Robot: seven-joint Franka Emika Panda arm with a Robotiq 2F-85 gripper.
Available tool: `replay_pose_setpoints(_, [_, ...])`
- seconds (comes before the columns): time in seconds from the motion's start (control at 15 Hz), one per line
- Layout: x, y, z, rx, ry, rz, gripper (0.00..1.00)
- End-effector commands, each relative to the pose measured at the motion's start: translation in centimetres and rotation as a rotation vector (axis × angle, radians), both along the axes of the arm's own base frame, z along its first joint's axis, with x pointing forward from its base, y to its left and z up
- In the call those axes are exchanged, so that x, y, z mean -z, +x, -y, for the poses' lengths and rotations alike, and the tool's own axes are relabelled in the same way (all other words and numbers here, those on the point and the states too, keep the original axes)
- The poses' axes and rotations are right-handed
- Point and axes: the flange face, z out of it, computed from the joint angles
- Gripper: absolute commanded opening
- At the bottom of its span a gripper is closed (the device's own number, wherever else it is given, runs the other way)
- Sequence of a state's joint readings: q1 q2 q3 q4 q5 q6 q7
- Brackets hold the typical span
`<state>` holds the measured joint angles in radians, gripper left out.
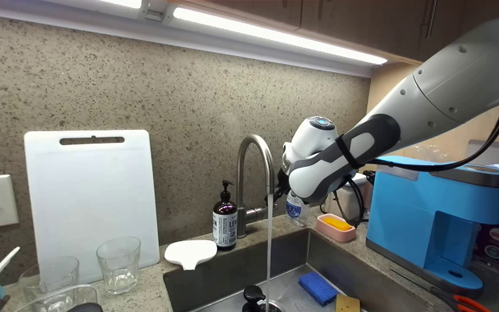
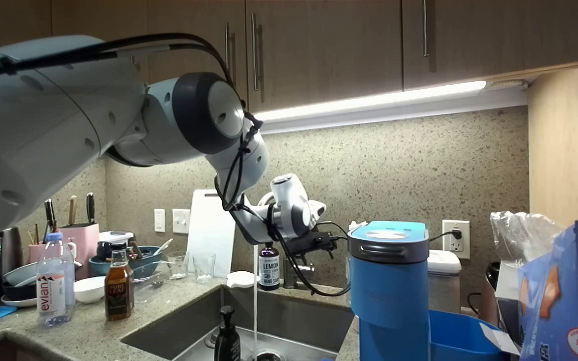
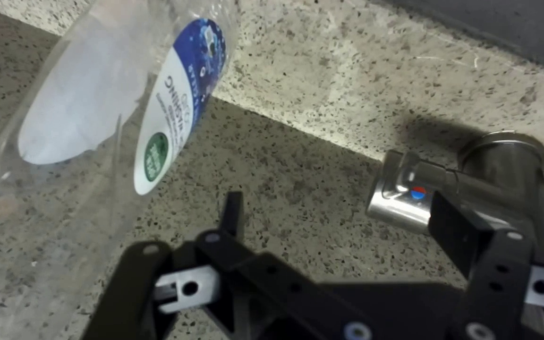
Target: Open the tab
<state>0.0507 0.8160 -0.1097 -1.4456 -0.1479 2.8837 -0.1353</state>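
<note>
The tab is a silver gooseneck faucet (image 1: 241, 173) behind the sink. A thin stream of water (image 1: 269, 247) runs from its spout into the sink; the stream also shows in an exterior view (image 2: 255, 301). In the wrist view the tab's side lever with a red and blue dot (image 3: 402, 200) is at the right. My gripper (image 3: 338, 210) is open with nothing between its fingers. Its right finger overlaps the lever's lower edge; I cannot tell whether they touch. In an exterior view the gripper (image 2: 333, 243) is above the lever (image 2: 306, 271), and the arm hides most of the spout.
A clear bottle with a blue label (image 3: 173, 104) stands close to the left finger. A dark soap bottle (image 1: 225, 221) stands beside the faucet. A pink sponge dish (image 1: 336, 227) and blue coffee machine (image 1: 405, 208) are right of the sink (image 1: 232, 277).
</note>
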Motion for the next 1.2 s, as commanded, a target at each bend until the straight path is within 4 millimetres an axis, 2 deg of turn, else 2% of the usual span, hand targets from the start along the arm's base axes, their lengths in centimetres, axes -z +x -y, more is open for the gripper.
replay_pose_setpoints(0.0, [-0.2, -0.13, 0.05, 0.005, 0.029, -0.009, 1.0])
replay_pose_setpoints(1.13, [0.1, 0.0, -0.61, -0.004, 0.039, -0.005, 1.0])
